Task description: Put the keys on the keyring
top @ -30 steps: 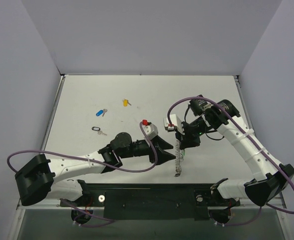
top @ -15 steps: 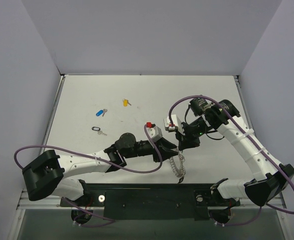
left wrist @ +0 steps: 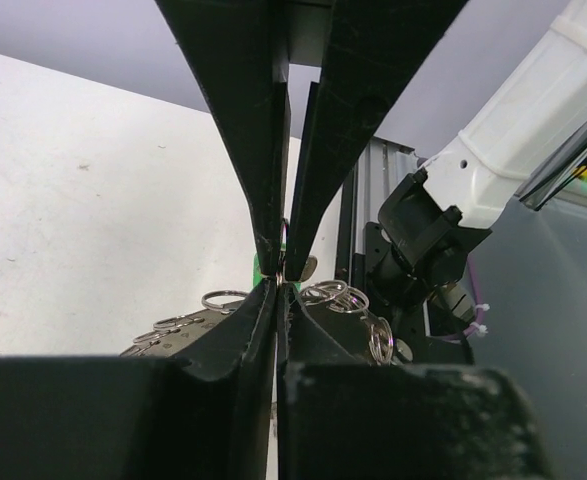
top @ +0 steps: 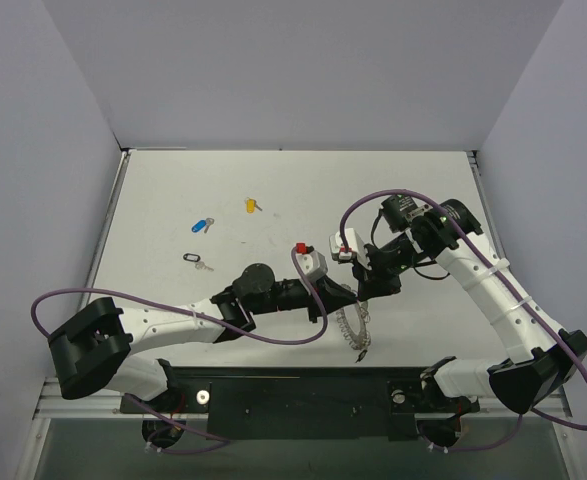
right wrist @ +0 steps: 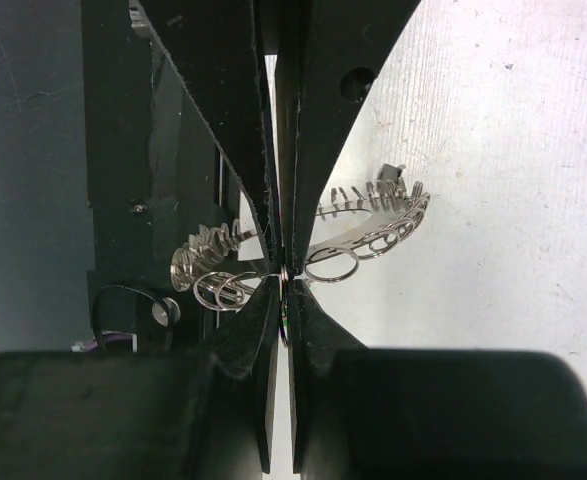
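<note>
Left fingers (left wrist: 248, 120) moved in to keyring (right wrist: 368, 225), nearly together, hold unclear, right fingers (right wrist: 333, 60) clamped on keyring

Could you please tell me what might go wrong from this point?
1. The left gripper pinches the green key only at its very tips, so it may slip out.
2. The right gripper holds the keyring by one edge, so it could swivel.
3. Both grippers crowd together and may collide.
</note>
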Controlling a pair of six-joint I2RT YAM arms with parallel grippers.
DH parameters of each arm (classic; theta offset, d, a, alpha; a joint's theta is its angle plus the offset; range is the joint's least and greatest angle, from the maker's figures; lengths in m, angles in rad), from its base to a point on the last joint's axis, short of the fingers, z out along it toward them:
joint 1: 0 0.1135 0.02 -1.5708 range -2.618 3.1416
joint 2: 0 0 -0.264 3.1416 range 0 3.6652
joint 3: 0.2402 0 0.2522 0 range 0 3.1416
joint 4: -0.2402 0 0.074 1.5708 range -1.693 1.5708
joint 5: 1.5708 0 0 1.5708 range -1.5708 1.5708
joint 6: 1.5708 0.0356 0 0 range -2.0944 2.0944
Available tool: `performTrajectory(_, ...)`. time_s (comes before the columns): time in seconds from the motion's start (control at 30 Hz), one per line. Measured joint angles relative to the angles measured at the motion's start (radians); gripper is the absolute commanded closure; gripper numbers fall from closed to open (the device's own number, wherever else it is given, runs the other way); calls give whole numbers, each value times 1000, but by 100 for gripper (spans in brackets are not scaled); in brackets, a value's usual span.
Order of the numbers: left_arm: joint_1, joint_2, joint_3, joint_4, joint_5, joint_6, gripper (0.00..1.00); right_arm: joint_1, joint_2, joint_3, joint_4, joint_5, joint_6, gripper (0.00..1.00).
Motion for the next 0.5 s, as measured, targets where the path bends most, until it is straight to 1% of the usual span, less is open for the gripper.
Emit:
performTrajectory(0.03, 0, 0, 1, -2, 0, -1, 100, 0, 0, 0, -1, 0, 0, 100)
performTrajectory(0.33, 0, 2, 30, -60, 2, -18, 100, -7, 0, -1, -8, 2, 0, 100)
performTrajectory(0.37, 0, 2, 31, -62, -1, -19, 100, -10, 0, -2, -8, 0, 1, 96)
performTrajectory(0.4, 0, 2, 31, -63, -6, -24, 100, -15, 0, -2, -7, -1, 3, 83)
performTrajectory(0.43, 0, 2, 31, -63, -14, -29, 100, -25, 0, -2, -6, -7, 7, 79)
performTrajectory(0.47, 0, 2, 31, -63, -22, -36, 100, -35, 0, -2, -6, -20, 15, 71)
performTrajectory(0.5, 0, 0, 31, -67, -37, -45, 100, -47, 0, -2, -5, -39, 21, 68)
